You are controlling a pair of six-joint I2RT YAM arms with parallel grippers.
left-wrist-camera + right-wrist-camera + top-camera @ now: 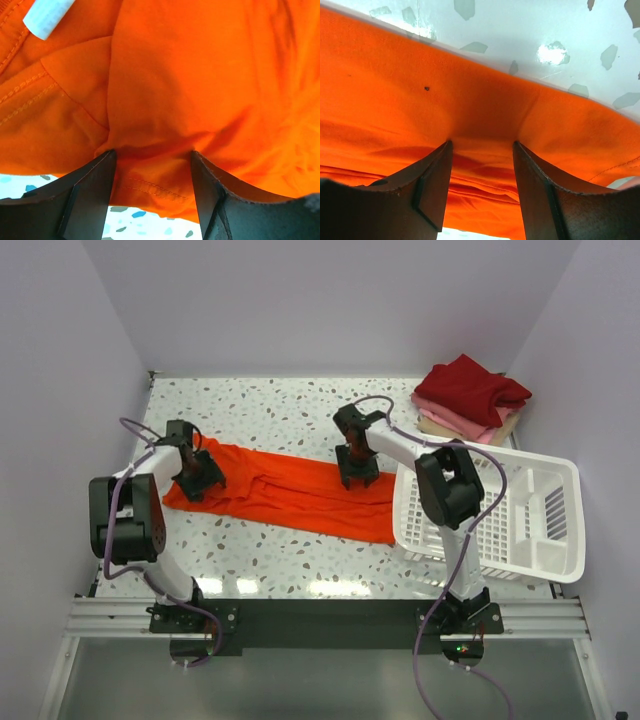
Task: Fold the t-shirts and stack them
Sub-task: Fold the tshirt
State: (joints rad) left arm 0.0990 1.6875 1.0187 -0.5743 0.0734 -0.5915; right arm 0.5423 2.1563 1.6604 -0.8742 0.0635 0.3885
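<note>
The bright orange-red t-shirt (290, 495) lies folded into a long band across the table, from the left arm to the basket. My left gripper (201, 478) is down on its left end, jaws apart, with the stitched hem (155, 187) between the fingertips (100, 175). My right gripper (358, 472) is down on the shirt's far edge near the right end, jaws apart, with cloth folds (480, 175) between them. Neither is clamped on the cloth. Folded dark red (470, 385), pink (455, 418) and beige (440, 427) shirts are stacked at the back right.
A white plastic lattice basket (500, 540) lies at the right, covering the shirt's right end. A white label (47, 17) shows on the shirt near my left gripper. Speckled tabletop (280, 405) lies behind the shirt. White walls close in on three sides.
</note>
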